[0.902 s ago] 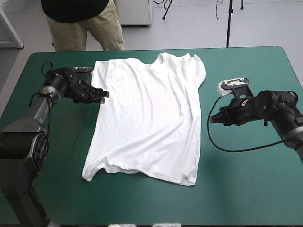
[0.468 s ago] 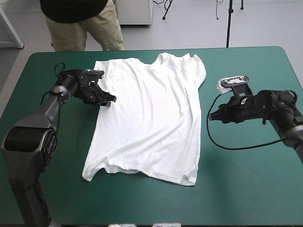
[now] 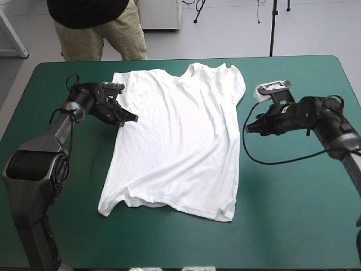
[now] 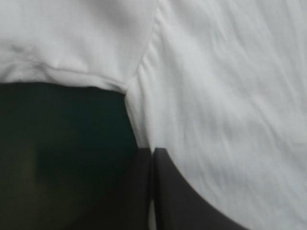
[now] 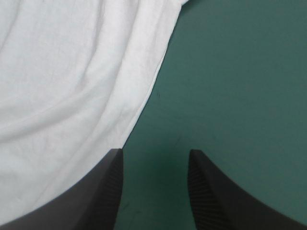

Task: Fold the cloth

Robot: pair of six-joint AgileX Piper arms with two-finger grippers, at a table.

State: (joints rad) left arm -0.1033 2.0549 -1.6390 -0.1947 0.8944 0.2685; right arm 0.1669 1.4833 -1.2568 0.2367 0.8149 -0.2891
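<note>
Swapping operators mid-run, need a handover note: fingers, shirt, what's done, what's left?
Left gripper: fingers shut at the T-shirt's side edge by the sleeve's underarm, apparently pinching it.
Right gripper: fingers open at the opposite side edge, one over the cloth, one over the teal-green cover; nothing grasped.
T-shirt: spread flat mid-table, collar toward the far edge.
Done: shirt laid out; no fold yet.
Left: right-side grasp, then all the folding.
</note>
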